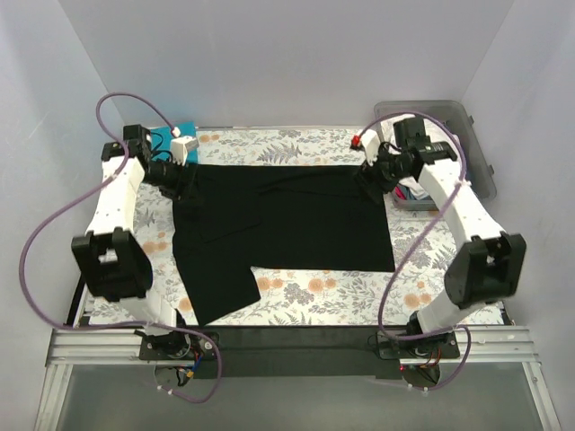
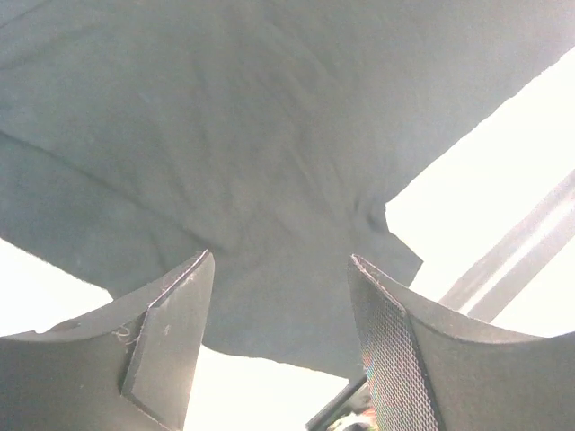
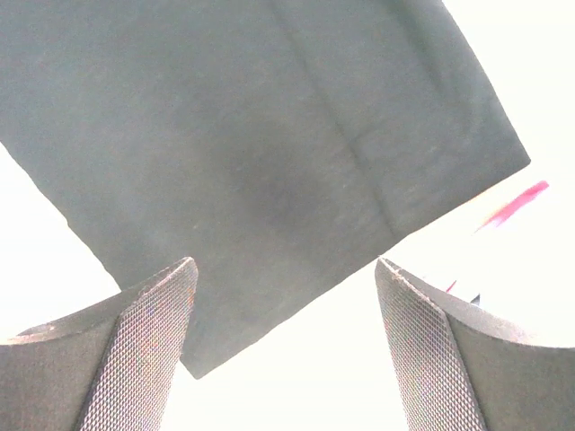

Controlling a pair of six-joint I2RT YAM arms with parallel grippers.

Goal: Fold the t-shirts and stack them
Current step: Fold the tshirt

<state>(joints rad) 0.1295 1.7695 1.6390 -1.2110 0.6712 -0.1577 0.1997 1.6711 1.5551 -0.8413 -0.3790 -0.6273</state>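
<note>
The black t-shirt [image 1: 287,224] lies spread flat across the middle of the floral table cloth, one sleeve pointing to the near left. My left gripper [image 1: 184,184] is open and empty over the shirt's far left edge; the black cloth [image 2: 234,153] fills its wrist view. My right gripper [image 1: 373,184] is open and empty over the shirt's far right corner, which shows in its wrist view [image 3: 269,162]. A teal-blue shirt [image 1: 175,135] lies folded at the far left corner, partly behind the left arm. The white shirt is partly visible in the grey tub.
A clear grey plastic tub [image 1: 449,144] with some items inside stands at the far right, behind the right arm. The floral table cloth [image 1: 341,287] covers the table.
</note>
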